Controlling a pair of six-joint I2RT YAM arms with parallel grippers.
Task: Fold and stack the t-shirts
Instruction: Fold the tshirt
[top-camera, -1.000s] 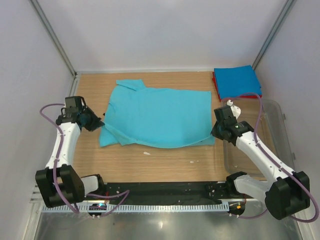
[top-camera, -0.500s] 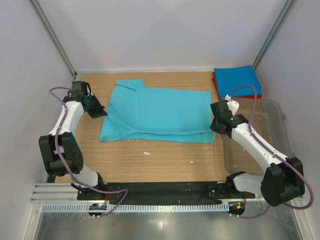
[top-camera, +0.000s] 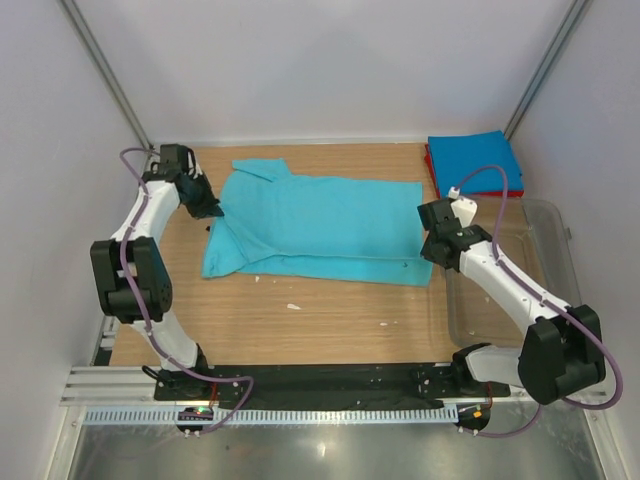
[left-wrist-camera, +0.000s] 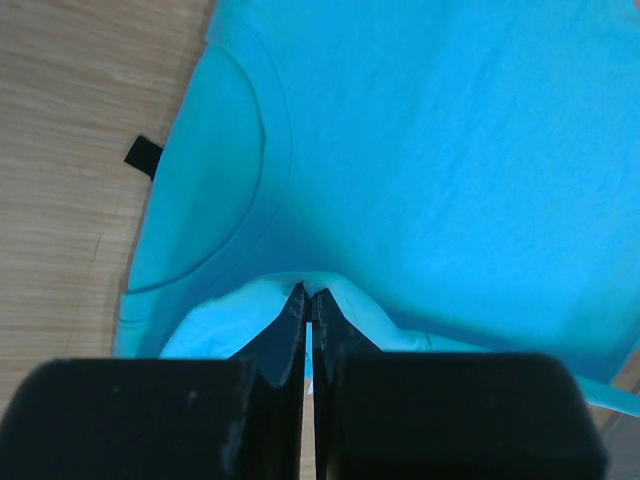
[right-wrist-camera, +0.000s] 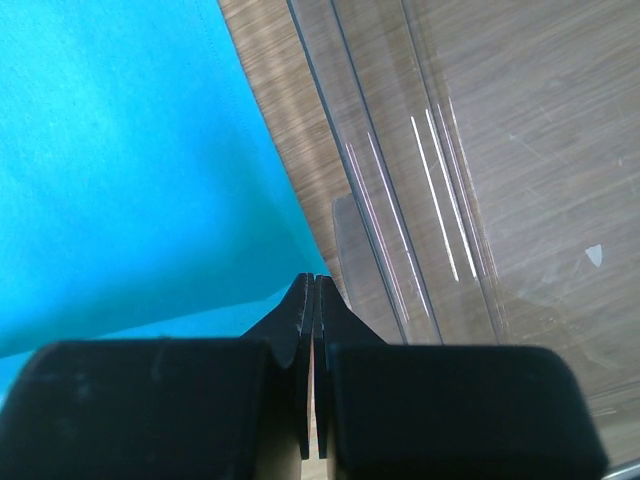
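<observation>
Teal t-shirt (top-camera: 320, 225) on table (top-camera: 330, 330), adj. clear tub (top-camera: 548, 240).

Matt soft cloth, lightly creased: turquoise t-shirt (top-camera: 320, 225). Matt cloth too: blue t-shirt (top-camera: 470, 158), red t-shirt (top-camera: 432, 172). Matt wood grain, faintly scuffed: table (top-camera: 300, 320). Clear glossy plastic, bright streaks: tub (top-camera: 565, 290).

Overhead view looking down from the near side, wrist views close above, all sharing the turquoise cloth t-shirt (top-camera: 320, 225)
</observation>
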